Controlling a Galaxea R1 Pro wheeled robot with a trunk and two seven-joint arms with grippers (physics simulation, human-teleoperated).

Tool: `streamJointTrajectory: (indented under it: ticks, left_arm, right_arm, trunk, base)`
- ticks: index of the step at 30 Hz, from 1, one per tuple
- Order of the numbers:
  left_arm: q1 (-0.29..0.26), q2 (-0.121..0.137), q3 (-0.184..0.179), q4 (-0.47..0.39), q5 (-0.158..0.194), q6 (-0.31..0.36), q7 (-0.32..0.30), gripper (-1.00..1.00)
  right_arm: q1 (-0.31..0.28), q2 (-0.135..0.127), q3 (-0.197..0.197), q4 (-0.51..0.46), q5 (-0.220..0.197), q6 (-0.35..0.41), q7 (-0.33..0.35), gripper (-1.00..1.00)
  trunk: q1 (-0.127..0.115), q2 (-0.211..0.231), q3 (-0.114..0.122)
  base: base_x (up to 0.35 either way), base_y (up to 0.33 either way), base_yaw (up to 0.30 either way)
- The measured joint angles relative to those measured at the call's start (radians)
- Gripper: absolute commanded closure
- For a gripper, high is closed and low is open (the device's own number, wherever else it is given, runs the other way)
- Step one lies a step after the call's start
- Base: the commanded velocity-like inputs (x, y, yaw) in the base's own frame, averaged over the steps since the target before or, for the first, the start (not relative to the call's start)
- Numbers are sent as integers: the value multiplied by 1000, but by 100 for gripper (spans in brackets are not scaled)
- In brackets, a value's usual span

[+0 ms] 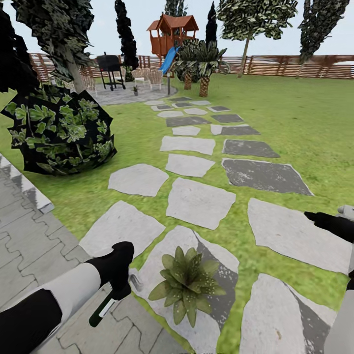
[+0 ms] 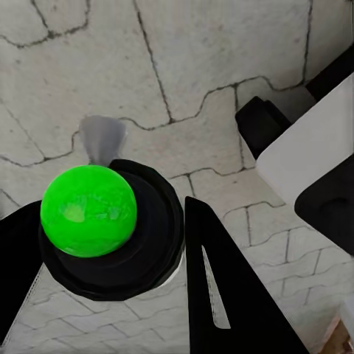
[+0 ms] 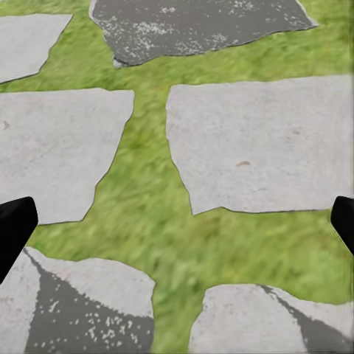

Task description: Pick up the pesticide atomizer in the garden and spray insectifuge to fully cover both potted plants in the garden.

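Observation:
My left gripper [image 1: 118, 286] is shut on the pesticide atomizer [image 1: 102, 309], a slim dark green bottle with a white label that hangs tilted below my hand, over the grey paving. In the left wrist view the atomizer [image 2: 88, 211] shows end-on as a bright green round in a black collar between my black fingers [image 2: 221, 295]. One potted plant [image 1: 187, 285], a low rosette of pointed light-green leaves, sits on a stepping stone just right of the bottle. My right gripper [image 1: 320, 220] hovers at the right edge, open, its fingertips [image 3: 15, 230] wide apart above grass and stones.
Grey stepping stones [image 1: 199, 202] run across the lawn toward a paved patio with a grill [image 1: 110, 66]. A dark round bush [image 1: 61, 130] stands left, with grey paving [image 1: 29, 236] below it. Palms [image 1: 204, 64], a playhouse [image 1: 172, 34] and a wooden fence [image 1: 295, 66] line the back.

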Motion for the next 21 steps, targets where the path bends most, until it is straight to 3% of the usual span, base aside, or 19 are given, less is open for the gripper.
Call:
streamJointTrajectory:
  ticks: [15,21]
  left_arm:
    - [0,-6,-3,-4,0,0,0,100]
    - [0,-8,-4,-5,0,0,0,100]
  right_arm:
    - [0,0,0,0,0,-1,0,-100]
    - [0,0,-1,-1,0,0,0,-100]
  trunk:
    - [0,0,-15]
    - [0,0,-20]
  base:
    - [0,273,-248]
    - [57,94,-256]
